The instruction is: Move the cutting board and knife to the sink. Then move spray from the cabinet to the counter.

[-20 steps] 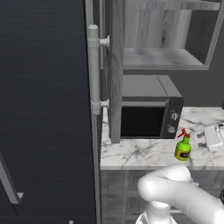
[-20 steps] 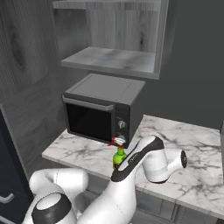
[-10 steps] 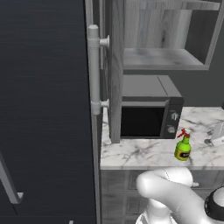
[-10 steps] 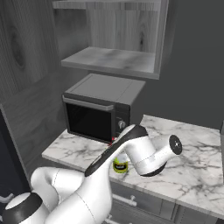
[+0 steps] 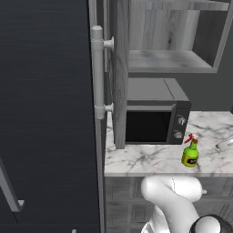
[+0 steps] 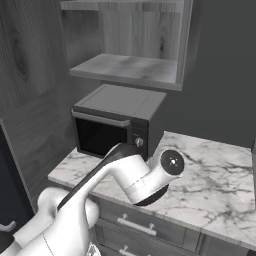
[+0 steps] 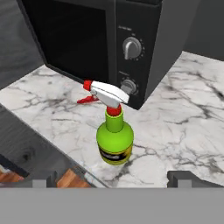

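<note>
Far left in the left base view there's the dark fridge [image 5: 45,113] with its long grey handle [image 5: 98,73], and right next to it the grey wood-grain cabinet [image 5: 119,68] with an open shelf niche [image 5: 170,59] up top. Under the niche sits a black microwave [image 5: 152,116] on the marble counter [image 5: 150,159].

The spray bottle [image 5: 190,152] is standing upright on the counter, just in front of the microwave's knob side, near the front edge. In the hand view the same bottle [image 7: 114,136] is dead center: green body, yellow label, red-and-white nozzle pointing left, with the microwave's two knobs [image 7: 131,48] right behind it.

The claw [image 7: 113,178] hangs short of the bottle, and its two dark fingertips [image 7: 186,179] poke up at the bottom of the hand view, set wide apart with nothing between them, so it's fully spread and holding nothing. The bottle isn't touching either tip.

From the right base view, the white arm [image 6: 135,175] reaches over the counter [image 6: 215,180] in front of the microwave [image 6: 117,122], and it blocks the bottle from that side. Grey drawers [image 6: 145,227] run below the marble.
</note>
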Controlling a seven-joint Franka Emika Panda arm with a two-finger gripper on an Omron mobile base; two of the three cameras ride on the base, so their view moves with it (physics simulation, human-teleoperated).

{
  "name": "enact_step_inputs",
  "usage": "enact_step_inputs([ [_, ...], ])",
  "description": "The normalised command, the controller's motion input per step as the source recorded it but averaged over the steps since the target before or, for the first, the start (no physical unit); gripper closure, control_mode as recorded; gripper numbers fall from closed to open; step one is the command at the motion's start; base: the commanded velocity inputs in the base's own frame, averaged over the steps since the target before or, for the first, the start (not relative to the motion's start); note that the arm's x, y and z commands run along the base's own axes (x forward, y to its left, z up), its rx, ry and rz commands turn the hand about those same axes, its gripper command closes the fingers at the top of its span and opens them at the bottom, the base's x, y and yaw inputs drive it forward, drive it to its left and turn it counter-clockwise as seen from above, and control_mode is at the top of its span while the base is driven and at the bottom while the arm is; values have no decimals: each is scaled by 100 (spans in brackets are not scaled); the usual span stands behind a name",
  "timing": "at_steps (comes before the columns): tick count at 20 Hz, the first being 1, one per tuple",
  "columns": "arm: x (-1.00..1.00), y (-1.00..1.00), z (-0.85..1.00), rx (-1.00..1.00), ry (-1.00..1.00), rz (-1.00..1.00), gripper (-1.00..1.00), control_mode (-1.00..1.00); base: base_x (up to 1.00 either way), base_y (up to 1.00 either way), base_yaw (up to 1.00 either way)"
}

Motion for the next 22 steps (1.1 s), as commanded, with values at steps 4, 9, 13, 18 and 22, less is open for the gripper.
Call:
enact_step_inputs([
  [4, -27, 31, 20, -6, -2, -22, -100, -100, 0, 0, 0],
  [9, -19, 43, 16, -2, 0, -23, -100, -100, 0, 0, 0],
  [13, -4, 47, 17, 0, 0, -18, -100, -100, 0, 0, 0],
  [18, -6, 48, 21, -2, 0, -12, -100, -100, 0, 0, 0],
  [22, -15, 43, 22, -2, 0, -12, -100, -100, 0, 0, 0],
])
